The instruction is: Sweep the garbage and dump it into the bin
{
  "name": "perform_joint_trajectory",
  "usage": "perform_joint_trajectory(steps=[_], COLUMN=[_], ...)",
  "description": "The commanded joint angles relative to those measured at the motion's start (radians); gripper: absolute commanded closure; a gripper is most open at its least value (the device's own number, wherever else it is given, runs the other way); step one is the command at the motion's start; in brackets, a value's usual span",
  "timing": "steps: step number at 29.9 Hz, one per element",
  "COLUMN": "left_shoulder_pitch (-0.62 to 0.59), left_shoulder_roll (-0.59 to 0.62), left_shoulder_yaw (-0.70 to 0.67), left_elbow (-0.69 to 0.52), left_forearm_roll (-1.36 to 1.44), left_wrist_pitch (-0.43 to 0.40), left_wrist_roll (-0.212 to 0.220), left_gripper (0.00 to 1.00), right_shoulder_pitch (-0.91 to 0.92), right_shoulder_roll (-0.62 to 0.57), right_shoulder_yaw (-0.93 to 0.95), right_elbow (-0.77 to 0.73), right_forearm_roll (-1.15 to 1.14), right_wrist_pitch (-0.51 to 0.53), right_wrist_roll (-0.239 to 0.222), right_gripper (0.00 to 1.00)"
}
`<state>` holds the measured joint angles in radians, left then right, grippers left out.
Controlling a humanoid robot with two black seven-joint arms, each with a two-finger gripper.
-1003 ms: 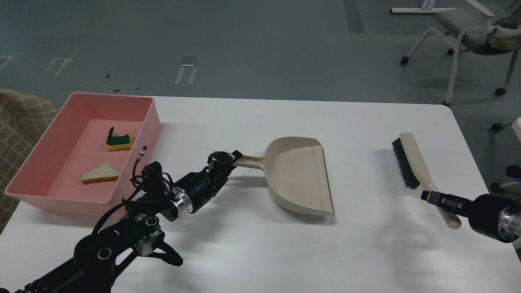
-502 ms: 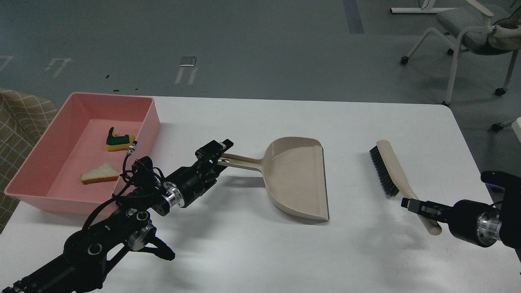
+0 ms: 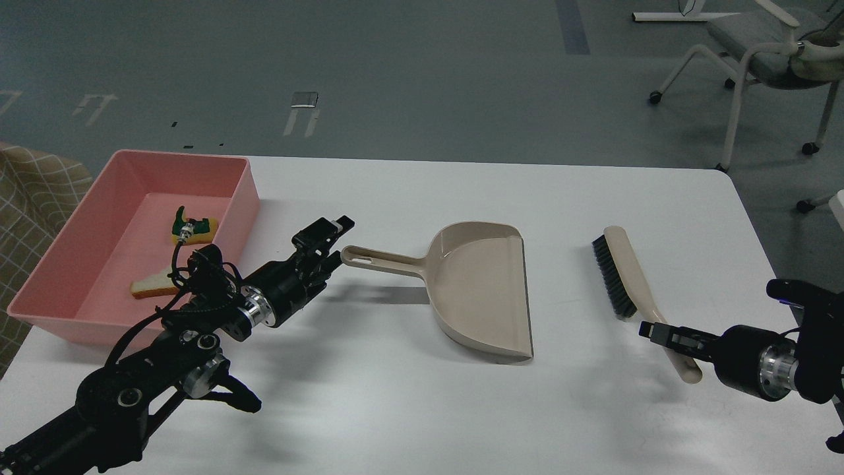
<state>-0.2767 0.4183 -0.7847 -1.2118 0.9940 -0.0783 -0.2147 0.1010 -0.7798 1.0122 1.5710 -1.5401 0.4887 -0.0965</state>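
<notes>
The pink bin (image 3: 82, 221) stands at the table's left. In it lie the yellow sponge piece (image 3: 206, 227) and the white bread slice (image 3: 146, 287), both partly covered by my left arm. The beige dustpan (image 3: 478, 290) lies flat on the table, its handle pointing left. My left gripper (image 3: 328, 232) is open and empty, just left of and above the handle's end, not touching it. My right gripper (image 3: 649, 330) is partly open at the handle of the beige brush (image 3: 620, 274), whose black bristles face left, right of the dustpan.
The white table (image 3: 409, 409) ends close in front and at the right. An office chair (image 3: 771, 53) stands on the floor at the far right. A checked cloth (image 3: 33, 191) is to the left of the bin.
My left gripper let go of the dustpan handle and drew back left; the dustpan settled flat. My right gripper carried the brush left and down, toward the dustpan.
</notes>
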Motion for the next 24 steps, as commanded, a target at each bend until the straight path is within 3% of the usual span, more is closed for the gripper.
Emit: perform_joint_trajectory(steps=[1, 8, 12, 14, 20, 24], left_shoulder_pitch=[-0.002, -0.01, -0.013, -0.019, -0.061, -0.087], left_shoulder_roll=[0.019, 0.051, 0.069, 0.083, 0.141, 0.183], left_shoulder_yaw=[-0.014, -0.019, -0.021, -0.022, -0.039, -0.045], left_elbow=[-0.005, -0.015, -0.035, -0.043, -0.048, -0.049], left_forearm_roll=[-0.002, -0.009, -0.017, -0.029, -0.104, -0.156], left_wrist_pitch=[-0.001, -0.002, 0.0, 0.0, -0.006, -0.009], left_wrist_roll=[0.001, 0.001, 0.003, 0.003, 0.003, 0.001], left_gripper=[0.17, 0.17, 0.17, 0.17, 0.16, 0.12], right_shoulder_pitch=[-0.001, 0.0, -0.003, -0.01, -0.024, -0.024], right_shoulder_roll=[-0.004, -0.012, -0.013, -0.013, -0.025, -0.027], right_shoulder_yaw=[0.005, 0.022, 0.051, 0.084, 0.213, 0.334], right_elbow=[0.004, 0.023, 0.052, 0.078, 0.096, 0.095], right_forearm_roll=[0.003, 0.008, 0.009, 0.012, 0.014, 0.014], right_wrist_pitch=[0.0, 0.0, 0.0, 0.0, 0.0, 0.0], right_wrist_roll=[0.0, 0.001, 0.006, 0.009, 0.008, 0.006], right_gripper=[0.56, 0.38, 0.22, 0.09, 0.0, 0.0])
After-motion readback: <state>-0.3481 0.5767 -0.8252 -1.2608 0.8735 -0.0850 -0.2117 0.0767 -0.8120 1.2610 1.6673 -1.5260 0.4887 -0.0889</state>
